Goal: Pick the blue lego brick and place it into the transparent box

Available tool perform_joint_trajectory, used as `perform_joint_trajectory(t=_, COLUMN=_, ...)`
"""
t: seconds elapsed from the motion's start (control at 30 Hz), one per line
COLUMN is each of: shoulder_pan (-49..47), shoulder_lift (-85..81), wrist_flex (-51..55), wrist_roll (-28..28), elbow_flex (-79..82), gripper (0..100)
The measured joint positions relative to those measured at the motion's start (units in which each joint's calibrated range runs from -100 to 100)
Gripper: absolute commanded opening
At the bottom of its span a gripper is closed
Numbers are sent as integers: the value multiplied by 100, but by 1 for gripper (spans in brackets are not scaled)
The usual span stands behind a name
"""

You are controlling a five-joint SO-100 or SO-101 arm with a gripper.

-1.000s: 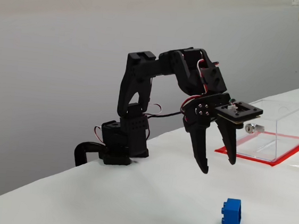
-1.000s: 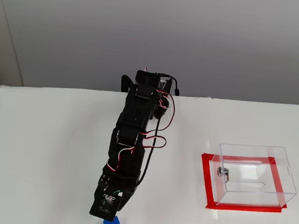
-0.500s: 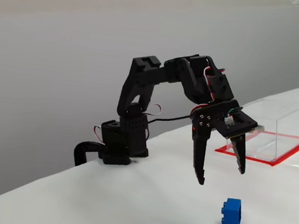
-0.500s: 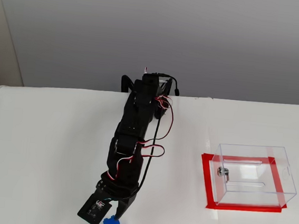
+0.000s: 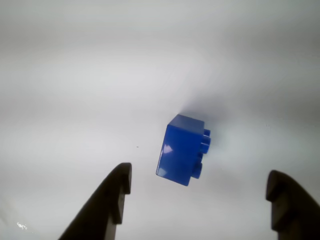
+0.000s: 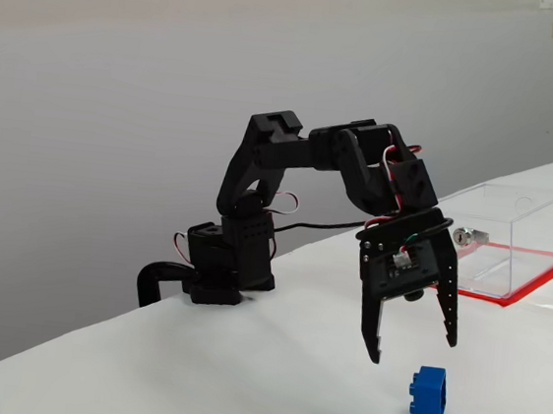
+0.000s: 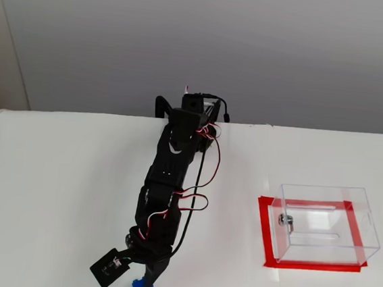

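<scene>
Blue lego brick (image 5: 182, 150) studs visible in wrist view and a fixed view

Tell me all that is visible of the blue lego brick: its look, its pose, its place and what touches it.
The blue lego brick is a small, glossy, bright blue plastic block, roughly cubic. It lies on its side on the white table, so its round studs point sideways: to the right in the wrist view, to the left in a fixed view. Only the table touches it. The open gripper hangs just above it, with one finger on each side in the wrist view. The transparent box stands apart from it.
</scene>
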Motion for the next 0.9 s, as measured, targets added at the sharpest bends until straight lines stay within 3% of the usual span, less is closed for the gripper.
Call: perform_joint_trajectory(t=0.9, shoulder_pan=-139, shoulder_lift=1049, wrist_flex=-34, wrist_roll=-103, elbow_flex=-803, gripper=30)
